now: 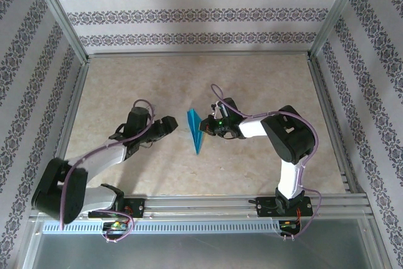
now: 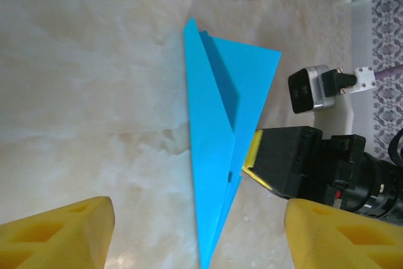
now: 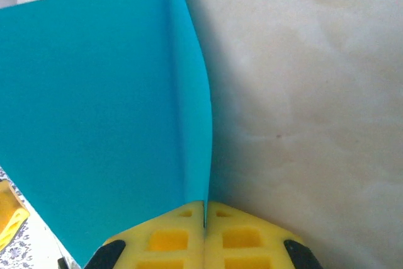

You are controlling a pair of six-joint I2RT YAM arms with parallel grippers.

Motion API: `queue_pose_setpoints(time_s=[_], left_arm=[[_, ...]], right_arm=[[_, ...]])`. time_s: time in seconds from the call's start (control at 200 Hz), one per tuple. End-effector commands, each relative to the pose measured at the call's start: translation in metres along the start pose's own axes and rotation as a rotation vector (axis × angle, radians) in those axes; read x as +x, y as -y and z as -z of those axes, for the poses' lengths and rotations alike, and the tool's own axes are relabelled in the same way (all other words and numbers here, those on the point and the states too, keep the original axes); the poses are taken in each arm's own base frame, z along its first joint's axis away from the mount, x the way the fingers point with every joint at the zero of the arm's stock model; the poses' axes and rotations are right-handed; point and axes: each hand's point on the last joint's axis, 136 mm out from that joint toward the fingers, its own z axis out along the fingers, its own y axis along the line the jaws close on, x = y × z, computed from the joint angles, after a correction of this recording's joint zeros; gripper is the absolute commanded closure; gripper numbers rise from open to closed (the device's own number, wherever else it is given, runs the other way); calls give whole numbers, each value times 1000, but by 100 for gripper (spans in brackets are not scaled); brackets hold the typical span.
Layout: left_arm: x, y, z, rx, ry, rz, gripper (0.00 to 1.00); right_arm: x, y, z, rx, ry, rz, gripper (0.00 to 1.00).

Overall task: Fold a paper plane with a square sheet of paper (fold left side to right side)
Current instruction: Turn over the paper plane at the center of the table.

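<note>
Lying mid-worktop, teal-blue paper plane is seen as narrow creased dart, sharp point toward near edge, wider end toward far wall. Right gripper is closed tight: raised fold of plane is pinched between yellow pads, wing spread out to one side. Left gripper is held wide open with nothing gripped, just beside plane on its left. Plane's pointed end is seen between its yellow fingers in left wrist view.

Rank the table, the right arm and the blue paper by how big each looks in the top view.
1. the table, largest
2. the right arm
3. the blue paper, clearly smallest
</note>
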Motion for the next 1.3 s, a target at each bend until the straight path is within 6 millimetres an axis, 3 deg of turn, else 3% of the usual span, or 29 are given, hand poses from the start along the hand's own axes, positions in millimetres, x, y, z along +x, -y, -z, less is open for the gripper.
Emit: queue_pose_setpoints(time_s=[0.0, 0.27, 0.575, 0.695, 0.949, 1.294], left_arm=[[-9, 30, -12, 116, -47, -40, 30], [5, 27, -54, 96, -181, -13, 36], [13, 21, -78, 65, -242, -9, 44], [18, 18, -87, 47, -265, -19, 52], [23, -5, -87, -43, -264, -32, 71], [23, 4, -91, 8, -267, -16, 89]], right_arm=[[-2, -1, 8, 8, 22, 35, 100], [-1, 1, 7, 14, 18, 33, 100], [-2, 1, 7, 17, 11, 35, 100], [-2, 3, 7, 26, 10, 34, 100], [-4, 21, 19, 110, 21, 36, 98], [-7, 18, 28, 141, 28, 63, 86]])
